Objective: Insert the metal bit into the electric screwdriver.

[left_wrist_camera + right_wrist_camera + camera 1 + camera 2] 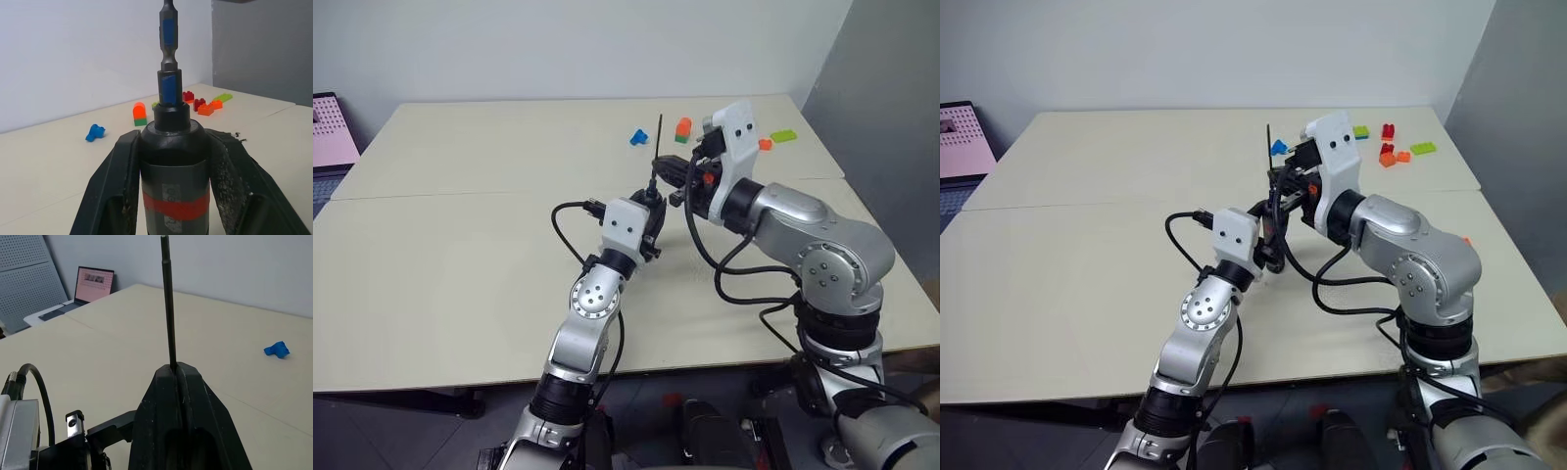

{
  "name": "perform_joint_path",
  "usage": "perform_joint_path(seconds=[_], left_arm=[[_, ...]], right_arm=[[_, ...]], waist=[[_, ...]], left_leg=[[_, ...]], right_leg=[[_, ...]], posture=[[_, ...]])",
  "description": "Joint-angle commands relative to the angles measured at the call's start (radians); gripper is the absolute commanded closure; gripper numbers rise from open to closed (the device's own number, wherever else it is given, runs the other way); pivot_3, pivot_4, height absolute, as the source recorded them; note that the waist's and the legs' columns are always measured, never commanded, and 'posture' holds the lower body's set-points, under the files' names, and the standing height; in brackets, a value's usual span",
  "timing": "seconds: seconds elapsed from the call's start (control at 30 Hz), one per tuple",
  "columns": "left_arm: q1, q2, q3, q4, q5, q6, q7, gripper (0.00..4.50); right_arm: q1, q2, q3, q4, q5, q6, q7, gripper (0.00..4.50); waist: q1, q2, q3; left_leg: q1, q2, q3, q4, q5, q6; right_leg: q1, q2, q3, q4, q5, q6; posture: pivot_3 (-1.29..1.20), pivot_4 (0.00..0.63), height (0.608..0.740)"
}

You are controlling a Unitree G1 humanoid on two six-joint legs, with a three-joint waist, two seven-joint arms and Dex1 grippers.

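My left gripper [173, 139] is shut on the electric screwdriver [172, 166], a black cylinder with a red band, held with its narrow tip pointing up. The metal bit [167, 34] stands in line above that tip, and its lower end meets the screwdriver's collar. I cannot tell how deep it sits. My right gripper [176, 369] is shut on the bit's thin rod [169, 308], which sticks out past its fingertips. In the head view both grippers meet above the middle of the table, the right gripper [668, 168] just above the left, with the bit [659, 135] rising between them.
Toy bricks lie at the table's far right: a blue one [638, 137], an orange-and-green one [682, 128], a green one [783, 136] and an orange one [765, 144]. A laptop [328, 132] stands off the far left edge of the beige table [460, 245].
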Motion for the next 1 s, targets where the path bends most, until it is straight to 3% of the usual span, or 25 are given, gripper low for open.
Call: perform_joint_path(seconds=[0.03, 0.37, 1.0], left_arm=[[0.004, 0.007, -0.002, -0.008, 0.014, 0.001, -0.004, 2.86], [0.006, 0.009, -0.002, -0.008, 0.017, -0.005, -0.001, 2.86], [0.005, 0.01, 0.0, -0.006, 0.014, -0.006, -0.002, 2.86]], right_arm=[[-0.032, -0.022, 0.02, 0.026, 0.021, 0.018, 0.057, 4.5], [-0.067, -0.048, 0.013, 0.112, 0.032, 0.051, 0.128, 4.5], [-0.042, -0.056, 0.025, 0.093, 0.024, 0.049, 0.156, 4.5]], waist=[[0.0, 0.0, 0.0], [0.0, 0.0, 0.0], [0.0, 0.0, 0.0]], left_leg=[[0.0, 0.0, 0.0, 0.0, 0.0, 0.0], [0.0, 0.0, 0.0, 0.0, 0.0, 0.0], [0.0, 0.0, -0.001, 0.0, 0.0, 0.0]], right_leg=[[0.0, 0.0, 0.0, 0.0, 0.0, 0.0], [0.0, 0.0, 0.0, 0.0, 0.0, 0.0], [0.0, 0.0, -0.001, 0.0, 0.0, 0.0]], posture=[[0.0, 0.15, 0.74], [0.0, 0.15, 0.74], [0.0, 0.15, 0.74]])
